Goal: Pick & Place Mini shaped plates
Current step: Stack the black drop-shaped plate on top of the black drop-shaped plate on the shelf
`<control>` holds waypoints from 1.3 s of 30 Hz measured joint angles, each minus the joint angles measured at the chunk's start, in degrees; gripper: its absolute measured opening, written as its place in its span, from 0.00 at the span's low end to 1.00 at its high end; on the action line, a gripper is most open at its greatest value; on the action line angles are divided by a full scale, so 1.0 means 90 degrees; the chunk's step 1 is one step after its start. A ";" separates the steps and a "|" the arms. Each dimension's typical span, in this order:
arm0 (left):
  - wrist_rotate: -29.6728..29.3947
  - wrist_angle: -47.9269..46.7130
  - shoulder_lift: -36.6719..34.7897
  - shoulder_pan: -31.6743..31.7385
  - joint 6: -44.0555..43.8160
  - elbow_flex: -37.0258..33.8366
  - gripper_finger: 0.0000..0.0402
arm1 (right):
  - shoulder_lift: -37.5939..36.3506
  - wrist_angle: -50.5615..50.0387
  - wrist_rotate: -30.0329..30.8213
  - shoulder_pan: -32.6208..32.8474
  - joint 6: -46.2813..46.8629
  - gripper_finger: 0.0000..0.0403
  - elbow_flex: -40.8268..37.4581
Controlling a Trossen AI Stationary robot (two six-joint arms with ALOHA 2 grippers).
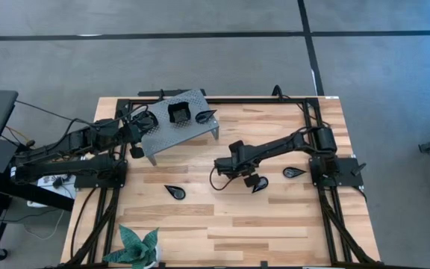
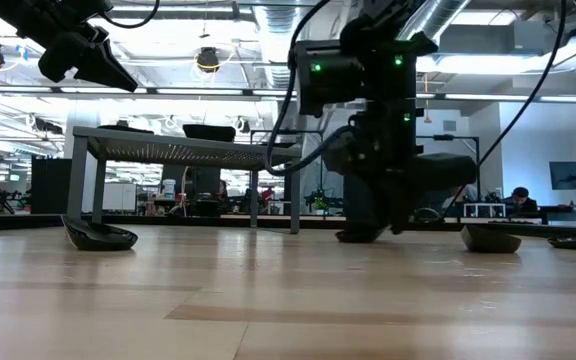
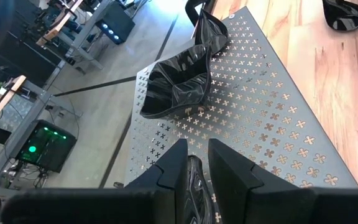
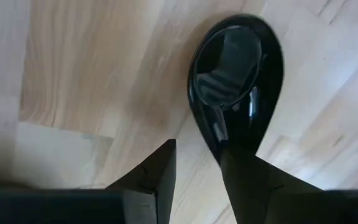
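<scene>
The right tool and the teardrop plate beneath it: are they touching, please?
Touching, it seems: the right wrist view shows one finger of the right tool overlapping the teardrop plate at its narrow tip, no gap visible.

teardrop plates: 5 — two on the stand [image 1: 205, 116], one near the table's right edge [image 1: 293, 172], one mid-table [image 1: 175, 192], one at the right gripper [image 1: 259, 184] | squarish plate stack [image 1: 178, 113]: 1, count within cannot tell | perforated stand [image 1: 192, 131]: 1 | plant [image 1: 136, 247]: 1 | arms: 2
</scene>
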 joint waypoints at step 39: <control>0.0000 0.0002 0.0000 0.0001 -0.0002 0.0000 0.17 | 0.0000 -0.1180 0.0789 0.0592 -0.0100 0.00 0.2254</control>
